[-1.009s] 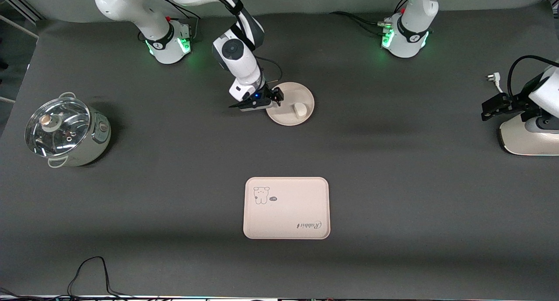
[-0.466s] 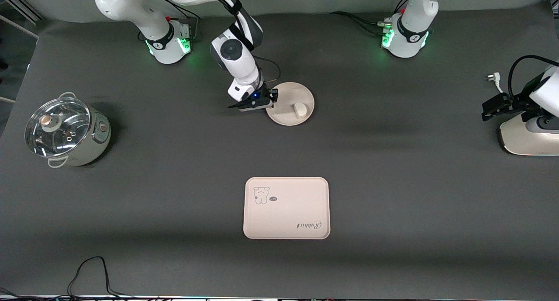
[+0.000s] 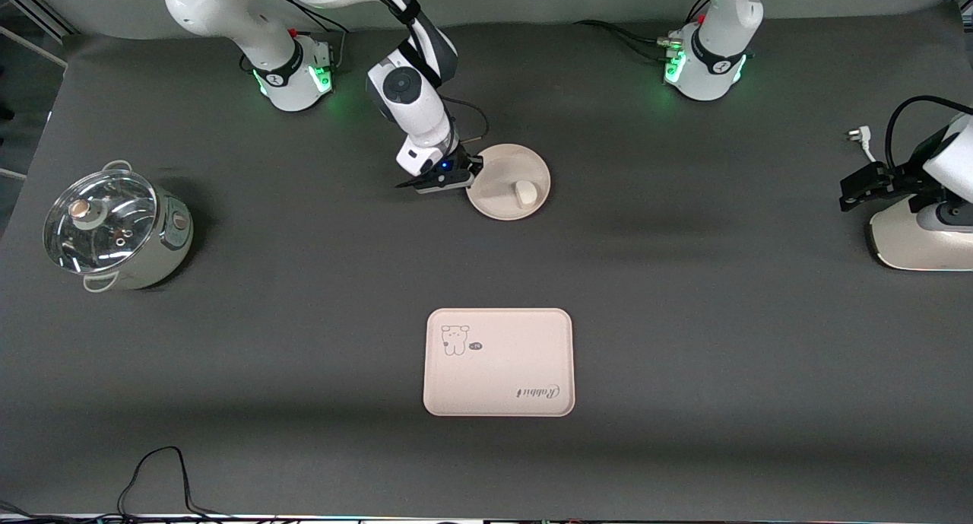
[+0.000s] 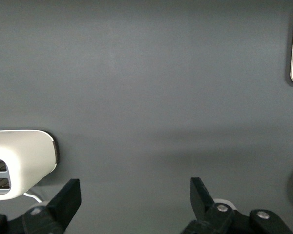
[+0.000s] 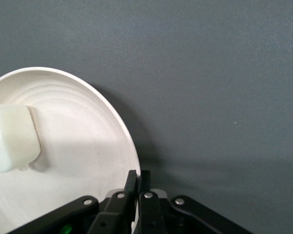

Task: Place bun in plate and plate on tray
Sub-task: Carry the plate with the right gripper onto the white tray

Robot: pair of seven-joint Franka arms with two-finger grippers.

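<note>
Low at frame centre, the cream-pink rectangular tray [image 3: 499, 362] lies bare. Above it, the small off-white bun [image 3: 522, 192] sits in the round cream plate [image 3: 508, 182], whose rim has just been clamped by the right gripper [image 3: 473, 176]; carrying seems next. At the frame's right edge, the left gripper [image 3: 863, 189] waits with fingers apart.

Dark grey table cover [image 3: 684, 319], evenly lit; pale wall strip along top edge; black cable [image 3: 156, 474] at near edge
</note>
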